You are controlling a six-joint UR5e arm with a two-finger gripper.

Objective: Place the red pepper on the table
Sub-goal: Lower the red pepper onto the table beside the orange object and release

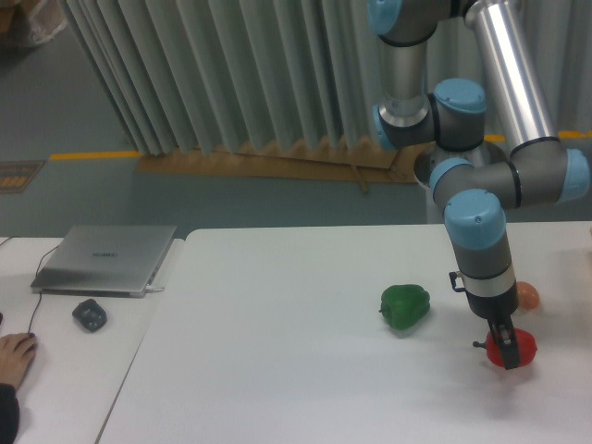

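- The hand (507,353) points straight down at the right side of the white bench (277,370), its dark fingers pinching the red pepper (516,348).
- The red pepper sits low over the bench top, right of the green pepper (405,307); whether it touches the surface cannot be told.
- A small orange egg-shaped object (527,295) lies just behind the red pepper, partly hidden by the arm's wrist.
- The green pepper rests on the bench near its middle, apart from the hand.
- On the adjoining desk (55,370) to the left lie a closed silver laptop (104,260) and a dark mouse (90,315).
- The laptop lid bears a small mark, too blurred to read.
- A person's fingers (16,352) rest on that desk's near edge.
- No other writing is legible.
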